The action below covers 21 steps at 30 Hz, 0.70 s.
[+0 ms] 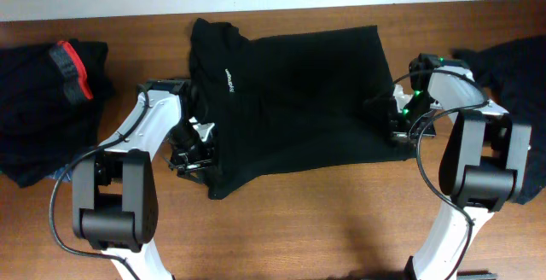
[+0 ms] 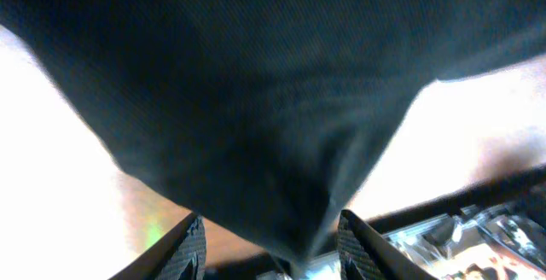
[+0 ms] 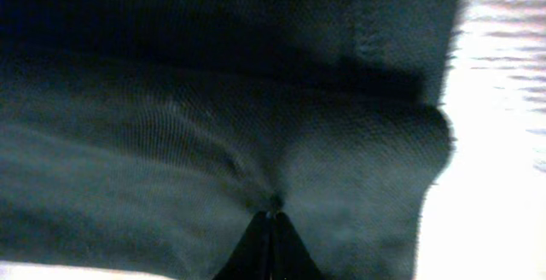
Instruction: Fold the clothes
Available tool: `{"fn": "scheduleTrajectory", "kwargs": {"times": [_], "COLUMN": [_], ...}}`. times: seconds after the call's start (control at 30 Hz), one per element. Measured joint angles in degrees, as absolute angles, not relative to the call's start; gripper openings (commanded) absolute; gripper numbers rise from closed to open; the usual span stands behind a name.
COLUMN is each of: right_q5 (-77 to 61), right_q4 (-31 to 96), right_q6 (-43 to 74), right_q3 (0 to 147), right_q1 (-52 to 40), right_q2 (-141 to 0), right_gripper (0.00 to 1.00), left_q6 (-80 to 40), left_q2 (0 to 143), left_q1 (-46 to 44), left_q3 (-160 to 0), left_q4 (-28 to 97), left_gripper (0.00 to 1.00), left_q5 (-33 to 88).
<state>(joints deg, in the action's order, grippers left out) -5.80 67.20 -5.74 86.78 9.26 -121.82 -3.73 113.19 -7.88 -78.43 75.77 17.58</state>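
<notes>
Close up against both wrist cameras is the black shirt (image 1: 299, 92), which lies spread across the middle of the wooden table (image 1: 299, 229). At its right edge the right gripper (image 3: 271, 216) is pinched tight on the cloth. At its left edge the left gripper (image 2: 270, 222) has its jaws apart, with a fold hanging between them. A heap of dark clothes (image 1: 43, 109) sits far left, and another dark garment (image 1: 520, 75) far right.

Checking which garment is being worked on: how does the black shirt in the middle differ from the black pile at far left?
The middle shirt lies spread fairly flat; the left pile is bunched. The middle shirt shows a white logo; the left pile a red-orange band. The left gripper and right gripper are at the middle shirt's edges, not the left pile. Both are black cloth.
</notes>
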Motion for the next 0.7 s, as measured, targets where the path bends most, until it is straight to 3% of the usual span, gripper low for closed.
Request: {"fn": "scheduleTrajectory", "kwargs": {"times": [0.17,0.23,0.4,0.53,0.7], "right_q5": [-5.6,-5.9,-8.1,-9.6,-13.3], "right_q4": [68.5,69.2,73.1,74.8,75.5], "right_q6": [-5.1,-4.4,-3.4,-4.2,-6.2], "right_q3": [89.6,89.7,89.8,89.4,87.7], "right_q1": [10.3,11.7,18.8,22.1,21.7], "right_q2": [-121.1,-120.4,-119.4,-119.4,-119.4], "right_gripper": [0.04,0.04,0.05,0.32,0.37], "left_q6": [-4.2,-4.3,-4.6,-4.6,-4.6], "left_q2": [113.2,113.2,113.2,113.2,113.2], "left_q1": [-7.9,-7.9,-7.9,-7.9,-7.9], "left_q3": [-78.4,-78.4,-78.4,-78.4,-78.4], "left_q4": [69.2,67.3,65.1,65.0,64.8], "left_gripper": [0.5,0.57,0.58,0.59,0.6], "left_q5": [12.6,11.7,10.4,9.8,9.4]}}
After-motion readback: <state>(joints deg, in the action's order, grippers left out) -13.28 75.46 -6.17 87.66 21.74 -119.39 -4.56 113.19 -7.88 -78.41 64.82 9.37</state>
